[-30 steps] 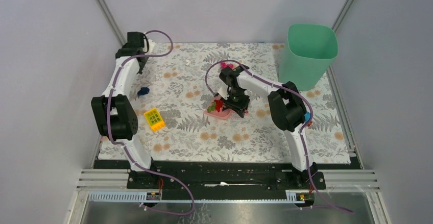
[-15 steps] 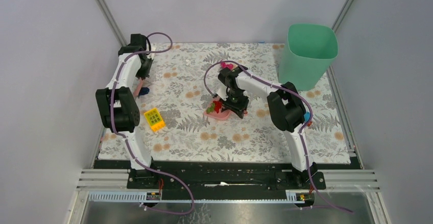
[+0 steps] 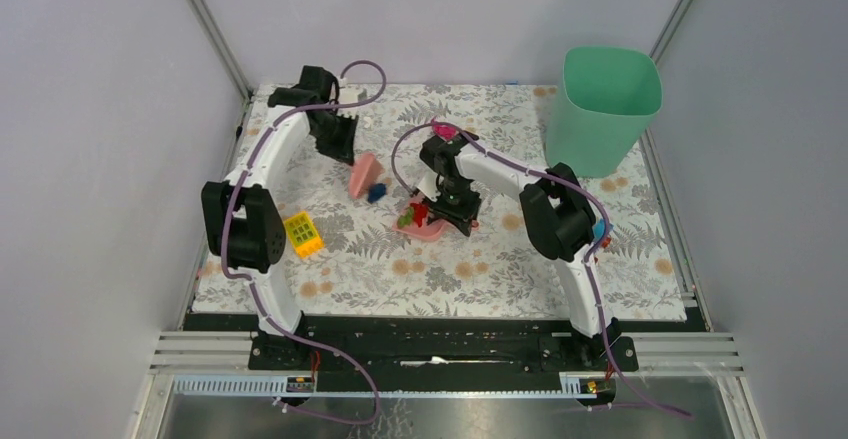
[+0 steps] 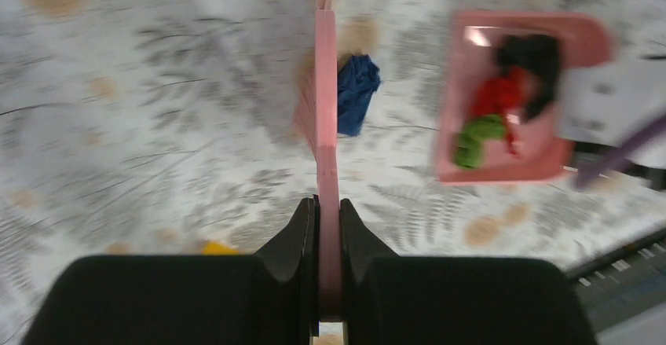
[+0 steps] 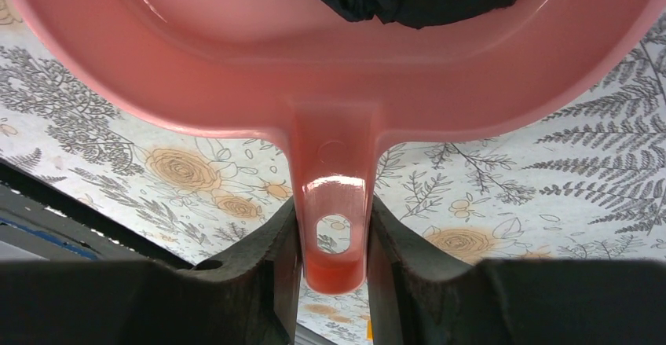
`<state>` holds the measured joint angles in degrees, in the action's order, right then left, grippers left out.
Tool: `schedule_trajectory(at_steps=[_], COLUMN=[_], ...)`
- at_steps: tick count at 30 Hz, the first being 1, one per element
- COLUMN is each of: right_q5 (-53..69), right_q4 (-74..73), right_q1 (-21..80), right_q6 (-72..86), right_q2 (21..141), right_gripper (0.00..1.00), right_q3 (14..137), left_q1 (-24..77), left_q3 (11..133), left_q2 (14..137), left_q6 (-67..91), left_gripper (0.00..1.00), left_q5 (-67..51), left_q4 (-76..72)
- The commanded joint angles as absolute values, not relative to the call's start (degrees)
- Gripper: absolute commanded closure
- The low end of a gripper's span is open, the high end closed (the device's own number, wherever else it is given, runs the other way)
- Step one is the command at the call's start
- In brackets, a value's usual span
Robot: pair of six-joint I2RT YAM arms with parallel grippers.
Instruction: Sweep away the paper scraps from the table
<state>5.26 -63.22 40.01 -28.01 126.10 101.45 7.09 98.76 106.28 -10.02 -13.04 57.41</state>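
My left gripper (image 3: 340, 142) is shut on a pink brush (image 3: 364, 174), whose bristles stand on the table (image 3: 480, 269). A dark blue paper scrap (image 3: 377, 193) lies against the brush's right side, as the left wrist view (image 4: 357, 93) also shows. My right gripper (image 3: 457, 202) is shut on the handle of the pink dustpan (image 3: 428, 227), which rests on the table right of the scrap. Red, green and dark pieces lie in the pan (image 4: 506, 93). A magenta scrap (image 3: 443, 131) lies behind the right arm. Cyan (image 3: 601, 229) and red (image 3: 606, 244) scraps lie at its right.
A yellow studded brick (image 3: 302, 235) sits at the front left. A tall green bin (image 3: 605, 109) stands at the back right corner. Grey walls close in the table on three sides, with the black rail along the near edge.
My left arm swung from the far-left edge toward the centre, and the brush pushed the dark blue scrap right, close to the dustpan. The right gripper and dustpan shifted slightly left.
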Motion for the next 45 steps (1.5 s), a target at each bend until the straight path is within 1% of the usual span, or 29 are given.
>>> schedule_trajectory(at_steps=[1,6,9,15,23,30,38,41,45], right_q5=[7.45,7.69,6.86,6.24,6.15,6.01,3.30,2.00,0.69], right_q4=[-65.25,-65.24,-64.89,-64.06,-61.58,-59.26,-57.43,-57.54,-58.04], right_q1=[41.26,41.79,41.90,41.84,41.80,41.77,41.78,41.79,41.75], right_q6=[-28.03,-28.00,-27.85,-27.96,-29.00,-28.86,-28.42,-28.73,-29.99], right_q2=[126.05,126.65,126.72,125.36,120.68,117.89,115.86,114.12,111.01], right_gripper=[1.00,1.00,1.00,1.00,1.00,1.00,1.00,1.00,1.00], right_q3=[103.60,104.43,104.70,102.76,99.28,98.72,96.82,96.09,94.20], left_q1=[9.44,10.19,10.19,10.19,10.06,9.69,8.49,7.89,7.69], left_q3=[97.41,95.93,95.53,96.10,97.94,100.86,110.34,110.96,109.08], left_q2=[104.21,104.15,103.44,101.25,99.13,99.35,100.36,100.09,99.56], left_q6=[-6.52,-5.51,-5.33,-6.23,-8.70,-9.69,-12.18,-12.47,-12.09], left_gripper=[1.00,1.00,1.00,1.00,1.00,1.00,1.00,1.00,1.00], left_q5=[-29.01,-40.64,-42.32,-39.10,-27.50,-26.48,-21.23,-19.38,-20.98], left_q4=[61.43,62.81,62.96,63.19,62.32,62.72,62.96,62.22,62.05])
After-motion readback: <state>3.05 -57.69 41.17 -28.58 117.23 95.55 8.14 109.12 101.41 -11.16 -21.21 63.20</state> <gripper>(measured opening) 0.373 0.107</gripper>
